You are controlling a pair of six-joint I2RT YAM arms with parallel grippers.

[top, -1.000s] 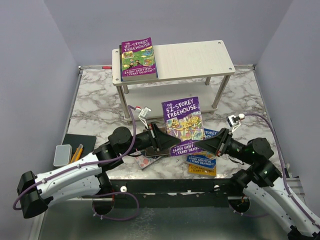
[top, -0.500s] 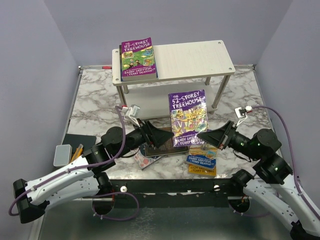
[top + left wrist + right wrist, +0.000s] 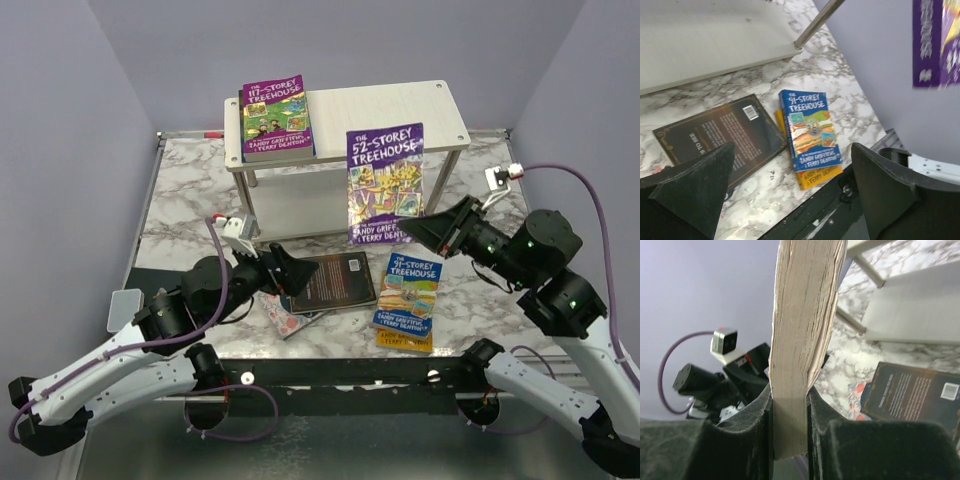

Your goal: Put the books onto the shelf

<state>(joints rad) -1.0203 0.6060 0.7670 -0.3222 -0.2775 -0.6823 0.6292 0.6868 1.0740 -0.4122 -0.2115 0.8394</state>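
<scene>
My right gripper [image 3: 410,232] is shut on the bottom edge of the purple 52-Storey Treehouse book [image 3: 385,185] and holds it upright in the air in front of the white shelf [image 3: 390,108]. In the right wrist view its page edge [image 3: 802,335] is clamped between my right gripper's [image 3: 790,407] fingers. My left gripper [image 3: 290,272] hangs open and holds nothing, well above the table. A second purple book [image 3: 275,118] lies on the shelf's top left. A blue book [image 3: 810,129] rests on an orange one [image 3: 822,176]. A pink floral book [image 3: 280,318] peeks out under the brown one.
A grey case [image 3: 125,308], a dark mat [image 3: 160,282] and pencils [image 3: 155,302] sit at the table's left front. A red marker [image 3: 210,133] lies at the back left. Purple walls close in on three sides. The shelf's lower tier [image 3: 705,40] is bare.
My left gripper let go of the purple 52-Storey book, opened wide and drew back to the left. My right gripper lifted that book up and back toward the shelf.
</scene>
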